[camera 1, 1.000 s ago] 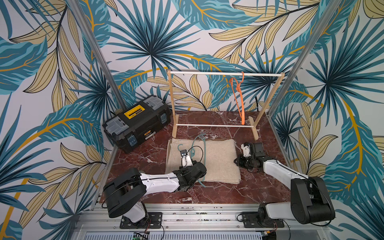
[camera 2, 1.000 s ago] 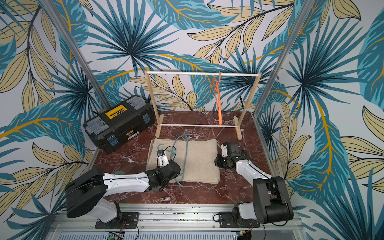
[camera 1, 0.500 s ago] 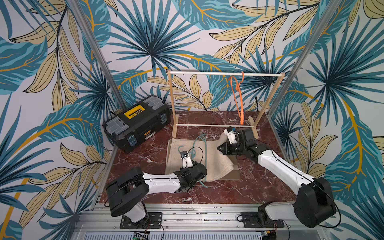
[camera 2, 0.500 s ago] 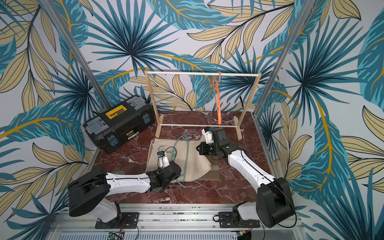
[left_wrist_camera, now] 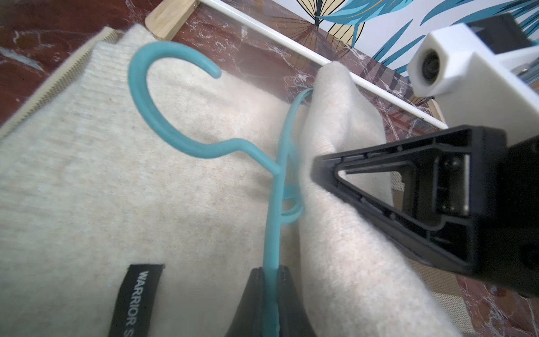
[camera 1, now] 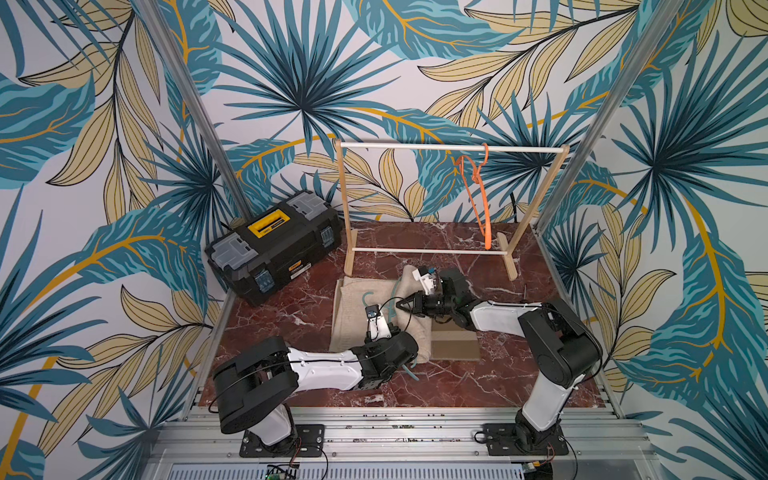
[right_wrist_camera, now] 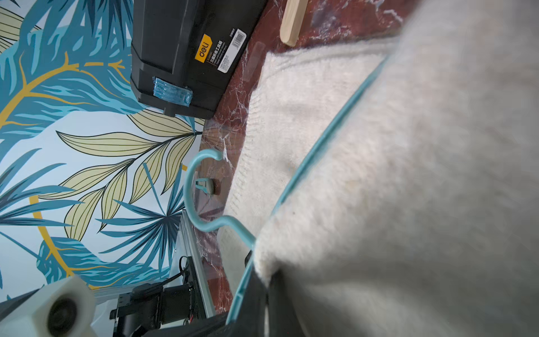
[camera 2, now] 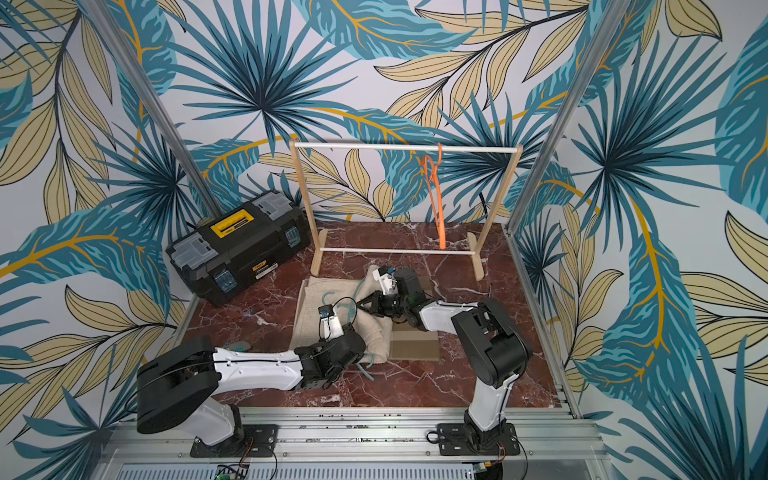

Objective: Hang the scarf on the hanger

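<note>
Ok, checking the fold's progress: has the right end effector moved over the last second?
Yes. The right end effector, shut on the scarf, has moved toward the toolbox, away from the orange hanger.

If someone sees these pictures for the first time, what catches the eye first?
The cream scarf lies mid-table with a teal hanger on it; the left gripper clamps the hanger, the right gripper pinches a raised scarf fold. Behind, an orange hanger hangs on the wooden rack, a black toolbox to its left.
</note>
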Controlling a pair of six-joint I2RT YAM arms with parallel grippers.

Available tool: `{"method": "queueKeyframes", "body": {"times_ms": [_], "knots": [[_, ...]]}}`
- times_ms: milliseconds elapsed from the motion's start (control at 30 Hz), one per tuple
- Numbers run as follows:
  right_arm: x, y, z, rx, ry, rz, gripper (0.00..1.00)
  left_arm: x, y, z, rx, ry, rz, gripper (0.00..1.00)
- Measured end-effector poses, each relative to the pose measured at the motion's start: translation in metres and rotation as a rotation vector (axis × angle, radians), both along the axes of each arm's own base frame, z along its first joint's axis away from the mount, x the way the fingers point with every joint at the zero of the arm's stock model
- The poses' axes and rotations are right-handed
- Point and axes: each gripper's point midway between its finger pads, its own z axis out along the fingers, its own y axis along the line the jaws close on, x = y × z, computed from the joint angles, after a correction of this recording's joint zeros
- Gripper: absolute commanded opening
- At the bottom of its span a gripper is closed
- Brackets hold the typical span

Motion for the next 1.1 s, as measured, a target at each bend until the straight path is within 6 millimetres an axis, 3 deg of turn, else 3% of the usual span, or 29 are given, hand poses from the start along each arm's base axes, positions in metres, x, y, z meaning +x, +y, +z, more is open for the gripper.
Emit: {"method": "queueKeyframes", "body": {"times_ms": [533,867,1100], "knots": [[-0.003,-0.006,-0.015,-0.215,-0.063,0.027,0.00,-0.009,-0.007,0.001,0.135,-0.052,-0.154,0.00],[-0.006,0.014,-0.005,-0.236,-0.111,0.041,0.00,-0.010,0.006,0.013,0.158,-0.096,-0.147,0.00],[-0.006,0.000,0.010,-0.293,-0.173,-0.028,0.00,-0.003,-0.002,0.024,0.094,-0.138,-0.138,0.00]]}}
